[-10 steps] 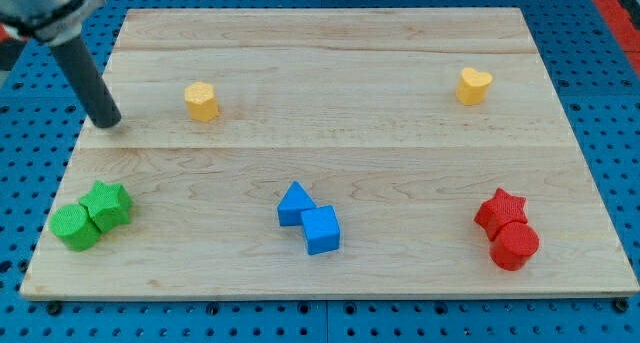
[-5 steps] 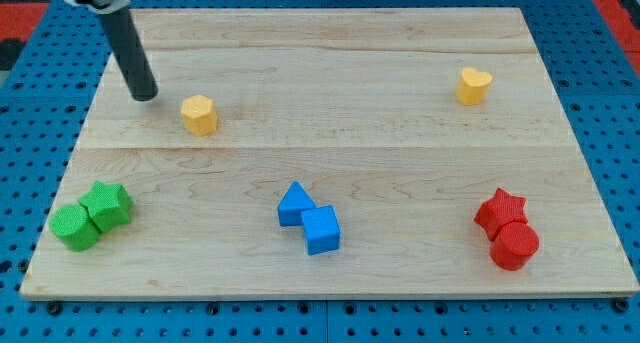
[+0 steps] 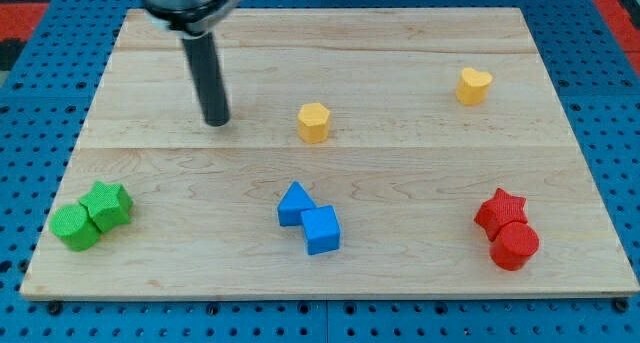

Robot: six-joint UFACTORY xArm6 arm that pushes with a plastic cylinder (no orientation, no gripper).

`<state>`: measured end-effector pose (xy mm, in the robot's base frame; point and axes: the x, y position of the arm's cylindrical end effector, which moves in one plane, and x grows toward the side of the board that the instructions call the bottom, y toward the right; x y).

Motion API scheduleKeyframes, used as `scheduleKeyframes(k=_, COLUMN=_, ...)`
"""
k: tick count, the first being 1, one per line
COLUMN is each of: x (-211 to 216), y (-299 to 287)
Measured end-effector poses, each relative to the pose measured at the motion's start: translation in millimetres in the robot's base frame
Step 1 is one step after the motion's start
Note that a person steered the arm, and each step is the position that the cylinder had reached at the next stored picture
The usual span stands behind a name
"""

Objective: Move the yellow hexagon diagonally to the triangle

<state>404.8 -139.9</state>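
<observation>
The yellow hexagon (image 3: 314,122) sits near the board's middle, above and a little right of the blue triangle (image 3: 293,202). A blue cube (image 3: 321,229) touches the triangle's lower right. My tip (image 3: 217,122) rests on the board well to the left of the hexagon, with a clear gap between them. The dark rod rises from the tip toward the view's top.
A yellow heart (image 3: 474,85) lies at the upper right. A red star (image 3: 500,209) and red cylinder (image 3: 515,246) sit together at the lower right. A green star (image 3: 108,204) and green cylinder (image 3: 74,227) sit together at the lower left.
The yellow hexagon has slid far to the right, from the left part of the board to near its middle. My tip has moved right and slightly down behind it.
</observation>
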Motion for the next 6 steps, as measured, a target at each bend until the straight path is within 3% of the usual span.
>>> scheduleKeyframes(k=2, x=14, y=169)
scheduleKeyframes(k=4, x=-3, y=282)
scheduleKeyframes(k=6, x=9, y=284)
